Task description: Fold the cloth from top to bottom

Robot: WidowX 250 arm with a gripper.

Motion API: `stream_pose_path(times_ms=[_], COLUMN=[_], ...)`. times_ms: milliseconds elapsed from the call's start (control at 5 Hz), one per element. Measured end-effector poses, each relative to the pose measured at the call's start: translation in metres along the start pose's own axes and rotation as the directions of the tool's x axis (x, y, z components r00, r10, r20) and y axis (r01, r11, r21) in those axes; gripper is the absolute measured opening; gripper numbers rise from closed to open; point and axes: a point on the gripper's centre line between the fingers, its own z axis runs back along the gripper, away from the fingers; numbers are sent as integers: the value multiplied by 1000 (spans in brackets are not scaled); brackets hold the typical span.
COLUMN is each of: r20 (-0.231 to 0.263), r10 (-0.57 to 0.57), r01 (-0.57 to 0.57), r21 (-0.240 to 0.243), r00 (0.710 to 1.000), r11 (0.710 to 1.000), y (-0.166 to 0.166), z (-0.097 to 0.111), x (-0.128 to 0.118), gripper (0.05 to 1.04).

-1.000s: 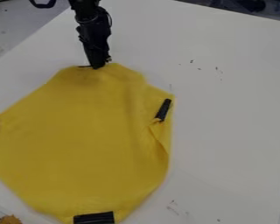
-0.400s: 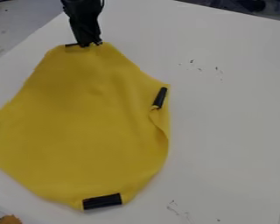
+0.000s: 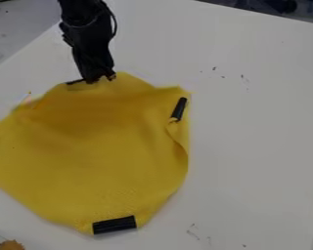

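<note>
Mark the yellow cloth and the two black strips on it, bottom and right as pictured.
Yellow cloth (image 3: 94, 151): camera view, its middle.
Bottom black strip (image 3: 115, 224): camera view, its middle.
Right black strip (image 3: 179, 109): camera view, its middle.

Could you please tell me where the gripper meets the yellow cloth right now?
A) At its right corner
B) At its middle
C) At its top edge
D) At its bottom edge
C: the gripper is at the top edge of the yellow cloth, opposite the black strip at the bottom.

Pale, smudged tabletop (image 3: 257, 132) beside a greyish surface (image 3: 22, 24), dark clutter (image 3: 270, 7) past its far edge.
</note>
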Motion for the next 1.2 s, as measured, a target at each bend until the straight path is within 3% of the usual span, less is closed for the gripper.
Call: stream_pose_path(times_ms=[400, 800, 1000, 1200], r20=[-7, -4, -34, -82], r10=[65, 60, 70, 81], r01=[-66, -60, -74, -95], r21=[-78, -127, -151, -178], r00=[998, 998, 997, 993], r11=[995, 990, 986, 979], y=[-41, -54, -57, -65], z=[-11, -33, -34, -32], x=[-29, -35, -39, -44], gripper=[54, 72, 215, 471])
